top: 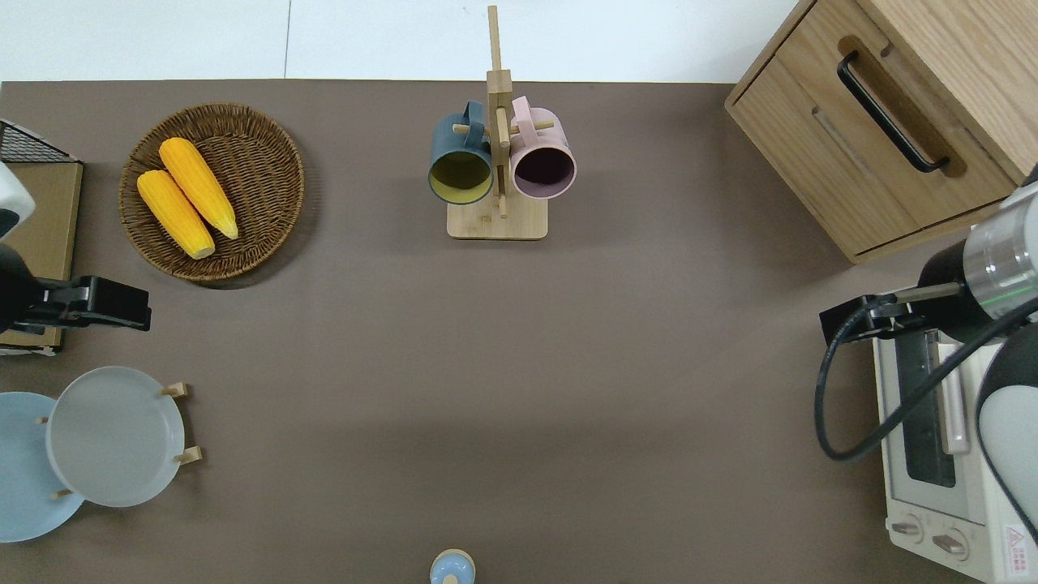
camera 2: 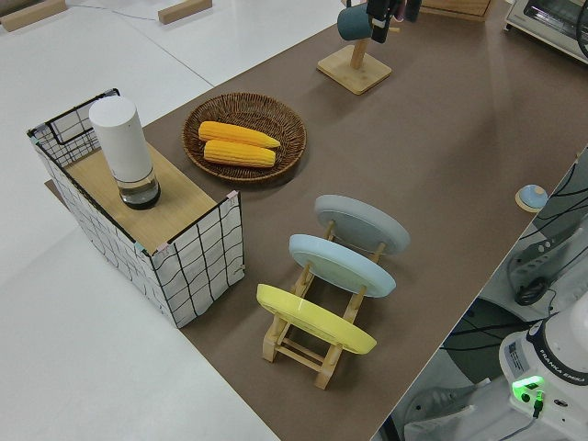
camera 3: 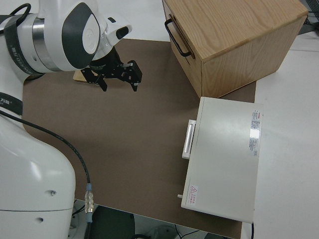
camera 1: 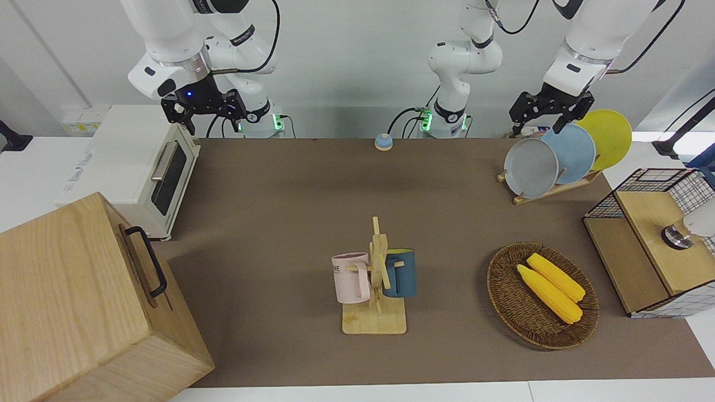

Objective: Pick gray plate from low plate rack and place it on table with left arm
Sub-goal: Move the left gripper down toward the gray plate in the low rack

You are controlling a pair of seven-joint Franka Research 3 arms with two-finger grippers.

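1. Overhead view shows a wide bare stretch of brown counter [top: 519,365] between the low plate rack [top: 180,422] and the toaster oven [top: 932,454], with the mug tree [top: 497,162] and the wicker basket [top: 212,191] of corn farther from the robots.
2. The rack sits at the left arm's end of the counter, close to the counter's edge, beside a wire-sided box [camera 1: 653,240].
3. The gray plate [camera 1: 530,167] leans in the rack's slot farthest from that edge; the light blue plate [camera 1: 575,152] and yellow plate [camera 1: 606,137] stand in the next slots.
4. The left end effector [camera 1: 550,114] hangs in the air, apart from the gray plate, its fingers spread and holding nothing.
5. Seen from overhead, it is over the counter's edge between the rack and the wire-sided box.
6. The right end effector [camera 1: 204,109] is parked, fingers spread.
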